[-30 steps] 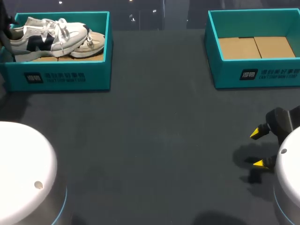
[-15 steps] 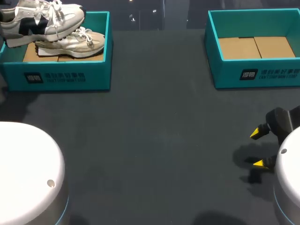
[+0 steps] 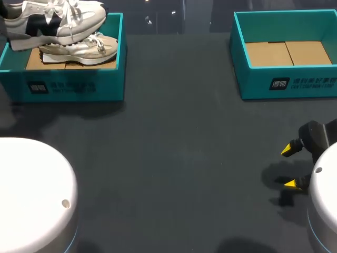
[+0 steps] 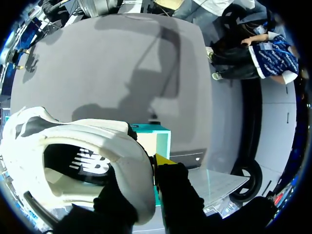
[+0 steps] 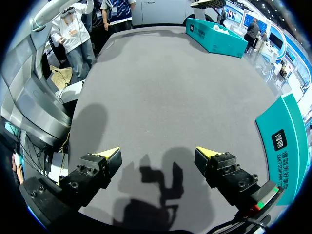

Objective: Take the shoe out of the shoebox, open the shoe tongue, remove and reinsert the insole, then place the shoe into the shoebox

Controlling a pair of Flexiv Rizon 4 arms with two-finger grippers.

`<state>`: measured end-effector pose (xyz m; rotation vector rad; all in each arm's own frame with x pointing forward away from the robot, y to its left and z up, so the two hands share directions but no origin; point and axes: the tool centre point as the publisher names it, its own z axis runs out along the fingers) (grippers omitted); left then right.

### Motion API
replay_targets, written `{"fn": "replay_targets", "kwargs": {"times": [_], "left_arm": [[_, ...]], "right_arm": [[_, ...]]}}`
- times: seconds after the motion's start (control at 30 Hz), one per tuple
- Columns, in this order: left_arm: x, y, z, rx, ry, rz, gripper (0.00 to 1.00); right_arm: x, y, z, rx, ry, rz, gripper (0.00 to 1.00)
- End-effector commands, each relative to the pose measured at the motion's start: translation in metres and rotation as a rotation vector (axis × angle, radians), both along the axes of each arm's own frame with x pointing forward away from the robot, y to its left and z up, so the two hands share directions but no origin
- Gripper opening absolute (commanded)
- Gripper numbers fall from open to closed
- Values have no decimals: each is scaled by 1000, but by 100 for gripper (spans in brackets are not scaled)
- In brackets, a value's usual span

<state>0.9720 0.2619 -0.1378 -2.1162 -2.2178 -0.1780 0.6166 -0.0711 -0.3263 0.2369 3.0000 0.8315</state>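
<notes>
The main risk, as I judge it, is that the shoe [image 3: 52,23] slips or turns in the grip, because the left gripper [image 4: 144,178] holds it only at the heel collar [image 4: 134,151], clamped on this thin edge with one finger inside the opening and the yellow-tipped finger [image 4: 163,160] outside. The long front part hangs free to the side, so its weight can twist it out. The shoe hangs just above the left shoebox [image 3: 68,87], which stands at the far left corner of the table [image 3: 174,158], and directly over the second shoe [image 3: 89,50] that lies inside. The loose laces [image 3: 66,13] hang down near that shoe; if they catch on it or on the box wall, a sideways move may drag the box or pull the shoe from the fingers. A drop from here would probably put it back in the box, or on the rim, from where it can fall on the table. In the head view the left arm itself is almost out of sight at the far left edge, and only the wrist view shows its grip. The right gripper [image 3: 288,167] waits low over the table near the right edge, its fingers [image 5: 109,157] wide apart and holding nothing, well apart from the right shoebox [image 3: 287,81] at the far right corner.
</notes>
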Motion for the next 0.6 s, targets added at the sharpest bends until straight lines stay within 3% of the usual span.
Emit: {"fn": "replay_targets", "kwargs": {"times": [0.03, 0.6], "left_arm": [[-39, -25, 8, 27, -42, -10, 0], [-122, -122, 9, 46, -31, -48, 0]], "right_arm": [[-2, 0, 1, -1, -3, -1, 100], [-2, 0, 1, -1, -3, -1, 100]]}}
